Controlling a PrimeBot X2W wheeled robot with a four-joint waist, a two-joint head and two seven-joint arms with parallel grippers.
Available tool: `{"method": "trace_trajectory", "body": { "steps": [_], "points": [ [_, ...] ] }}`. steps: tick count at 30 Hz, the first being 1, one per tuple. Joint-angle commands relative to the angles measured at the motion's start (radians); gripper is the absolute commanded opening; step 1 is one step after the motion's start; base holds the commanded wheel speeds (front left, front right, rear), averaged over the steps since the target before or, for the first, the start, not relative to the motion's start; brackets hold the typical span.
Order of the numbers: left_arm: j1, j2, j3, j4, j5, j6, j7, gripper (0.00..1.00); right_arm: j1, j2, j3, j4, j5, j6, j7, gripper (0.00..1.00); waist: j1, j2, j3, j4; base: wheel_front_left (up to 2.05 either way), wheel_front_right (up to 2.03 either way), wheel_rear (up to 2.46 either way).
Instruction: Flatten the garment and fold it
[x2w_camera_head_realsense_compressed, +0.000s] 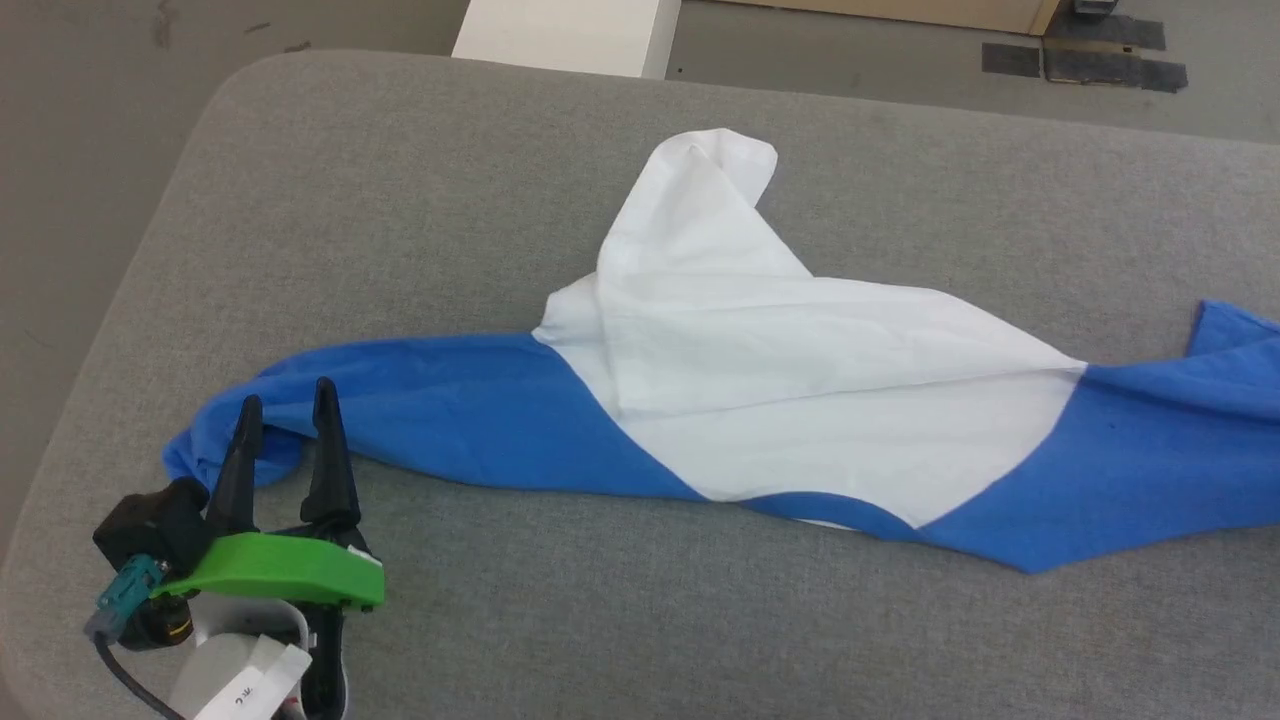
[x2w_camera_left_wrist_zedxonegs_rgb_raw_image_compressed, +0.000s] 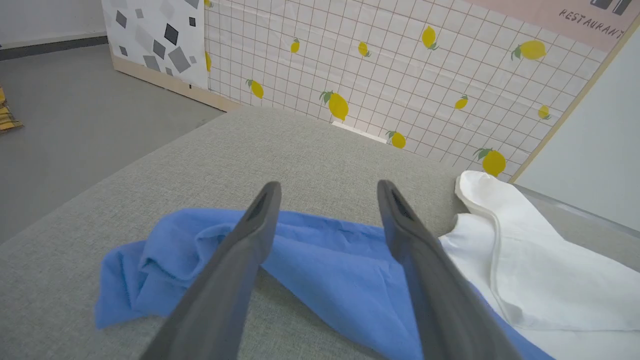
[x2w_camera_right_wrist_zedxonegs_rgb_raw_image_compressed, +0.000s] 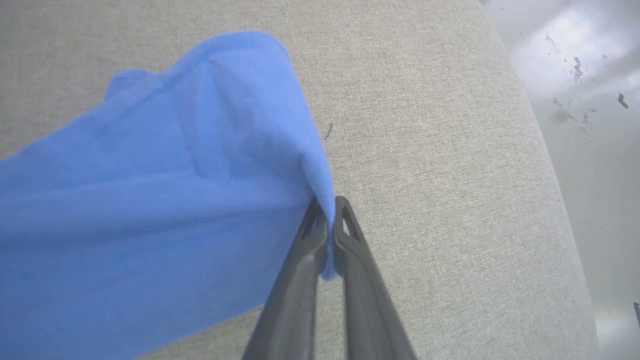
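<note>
Head view: shirt (x2w_camera_head_realsense_compressed: 760, 400) lies crumpled across the grey table (x2w_camera_head_realsense_compressed: 500, 200). Left gripper (x2w_camera_head_realsense_compressed: 285, 400) gapes wide over one blue sleeve end. Right gripper (x2w_camera_right_wrist_zedxonegs_rgb_raw_image_compressed: 330, 210) is clamped on the other sleeve's edge.

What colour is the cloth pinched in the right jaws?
Bright blue: the sleeve of the soft white shirt; right wrist view.
</note>
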Motion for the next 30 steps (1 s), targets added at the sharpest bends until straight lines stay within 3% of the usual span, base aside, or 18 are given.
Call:
{"method": "trace_trajectory", "body": {
  "steps": [1, 2, 3, 10, 15, 22, 24, 30],
  "points": [
    [-0.021, 0.001, -0.001, 0.005, -0.003, -0.007, -0.006, 1.00, 0.001, 0.004, -0.017, -0.005, -0.021, -0.002, -0.018, 0.24, 0.0000, 0.0058, 0.003, 0.002, 0.00, 0.00, 0.00],
    [-0.022, 0.003, 0.000, 0.009, -0.004, -0.008, -0.006, 1.00, -0.001, 0.011, -0.026, -0.003, -0.027, -0.002, -0.024, 0.89, 0.0000, 0.0058, 0.001, 0.001, 0.00, 0.00, 0.00],
    [-0.023, 0.005, 0.000, 0.015, -0.006, -0.010, -0.006, 1.00, -0.007, 0.023, -0.039, -0.006, -0.030, -0.002, -0.038, 1.00, 0.0000, 0.0058, -0.001, 0.001, 0.00, 0.00, 0.00],
    [-0.008, 0.016, 0.000, 0.042, -0.013, -0.012, 0.002, 1.00, -0.005, 0.116, -0.047, -0.109, 0.026, -0.002, -0.195, 1.00, 0.0000, 0.0058, -0.056, -0.008, 0.00, 0.00, 0.00],
    [0.017, 0.016, -0.006, 0.041, -0.020, -0.004, 0.021, 1.00, 0.139, 0.213, 0.028, -0.272, 0.151, -0.002, -0.329, 1.00, 0.0000, 0.0058, -0.114, -0.023, 0.00, 0.00, 0.00],
    [0.055, -0.005, -0.029, 0.040, -0.042, 0.008, 0.080, 1.00, 0.300, 0.237, 0.126, -0.336, 0.269, -0.002, -0.374, 1.00, 0.0000, 0.0058, -0.159, -0.051, 0.00, 0.00, 0.00],
    [0.057, -0.017, -0.046, 0.049, -0.052, 0.027, 0.146, 1.00, 0.326, 0.237, 0.140, -0.332, 0.294, -0.002, -0.380, 1.00, 0.0000, 0.0058, -0.165, -0.056, 0.00, 0.00, 0.00],
    [-0.010, -0.033, -0.140, 0.117, -0.067, 0.149, 0.568, 1.00, 0.354, 0.238, 0.161, -0.330, 0.320, -0.002, -0.394, 1.00, 0.0000, 0.0058, -0.158, -0.071, 0.00, 0.00, 0.00]
  ]
}}
